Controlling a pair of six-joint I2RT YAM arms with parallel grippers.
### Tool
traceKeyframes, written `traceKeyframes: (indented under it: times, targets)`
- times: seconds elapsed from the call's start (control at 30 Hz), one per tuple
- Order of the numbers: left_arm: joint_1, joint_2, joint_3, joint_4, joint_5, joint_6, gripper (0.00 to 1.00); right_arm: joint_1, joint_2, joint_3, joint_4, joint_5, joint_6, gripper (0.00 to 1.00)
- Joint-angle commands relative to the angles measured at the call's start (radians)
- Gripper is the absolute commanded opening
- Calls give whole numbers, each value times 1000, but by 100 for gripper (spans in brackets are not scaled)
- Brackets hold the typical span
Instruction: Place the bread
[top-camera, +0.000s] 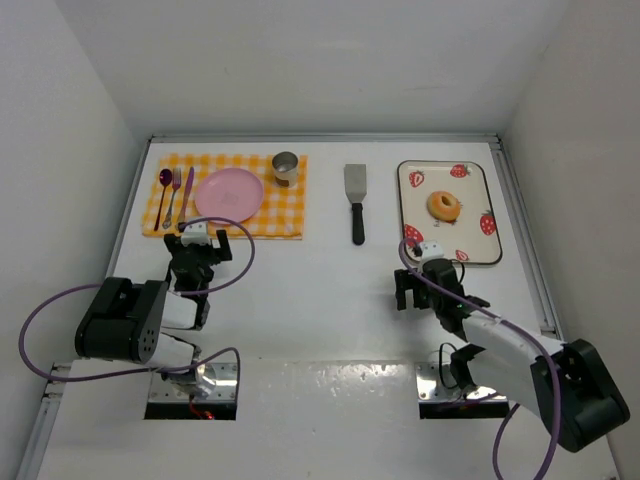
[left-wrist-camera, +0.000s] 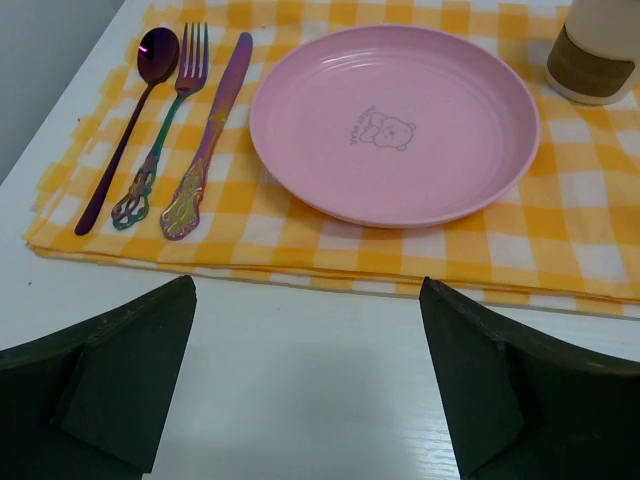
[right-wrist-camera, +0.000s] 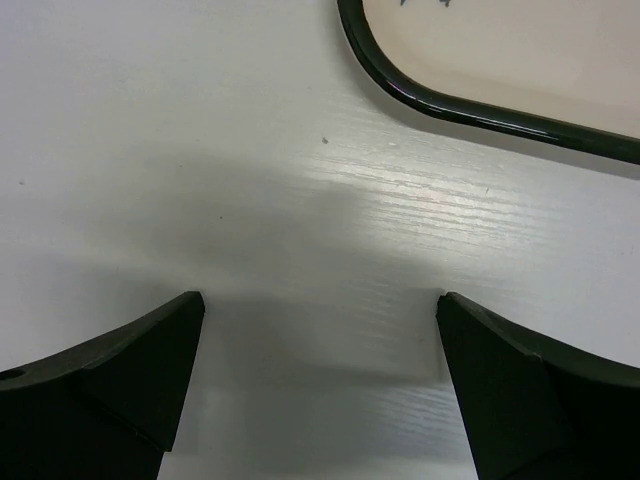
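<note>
The bread (top-camera: 444, 206), a small golden-brown ring, lies on a white tray (top-camera: 472, 195) with red strawberry prints at the back right. The pink plate (top-camera: 229, 194) sits empty on a yellow checked mat at the back left and also shows in the left wrist view (left-wrist-camera: 394, 120). My left gripper (top-camera: 199, 250) is open and empty over bare table just short of the mat's near edge (left-wrist-camera: 307, 290). My right gripper (top-camera: 413, 288) is open and empty over bare table just near-left of the tray's corner (right-wrist-camera: 320, 300). The bread is out of both wrist views.
A spatula (top-camera: 356, 200) lies between mat and tray. A metal cup (top-camera: 286, 166) stands on the mat (top-camera: 285, 215) beside the plate. A spoon, fork and knife (top-camera: 175, 190) lie left of the plate. White walls enclose the table on three sides.
</note>
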Motion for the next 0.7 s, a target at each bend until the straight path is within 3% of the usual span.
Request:
traceKeyframes:
  times: [0.0, 0.2, 0.23, 0.27, 0.3, 0.33, 0.4, 0.43, 0.5, 0.53, 0.57, 0.67]
  targets:
    - [-9, -6, 16, 43, -5, -15, 100, 1, 19, 50, -56, 0, 4, 100]
    - [-9, -18, 30, 32, 24, 1, 100, 7, 117, 241, -211, 10, -34, 100]
    - [-9, -101, 76, -65, 95, 36, 100, 10, 138, 324, -282, 28, -45, 100]
    - [-9, -155, 150, -434, 149, 70, 100, 26, 207, 423, -312, 43, -54, 100]
    - [-9, -183, 352, -627, 238, 162, 100, 41, 233, 537, -340, 72, -100, 100]
    - [-9, -184, 455, -807, 316, 307, 100, 82, 263, 652, -416, 126, -117, 100]
    - [-9, -184, 655, -1102, 302, 301, 100, 114, 404, 770, -458, 215, -183, 100]
    - [-9, -205, 680, -1127, 249, 275, 100, 153, 445, 935, -499, 244, -221, 100]
    - [-18, -249, 691, -1128, 130, 270, 100, 164, 598, 1044, -556, 202, -215, 100]
    - [-31, -303, 691, -1128, 109, 294, 100, 149, 631, 1172, -564, 84, -120, 100]
    - [-40, -329, 677, -1085, 43, 331, 100, 113, 718, 1197, -521, -97, -88, 100]
    - [-87, -383, 648, -1066, -69, 302, 100, 52, 856, 1256, -428, -294, 62, 100]
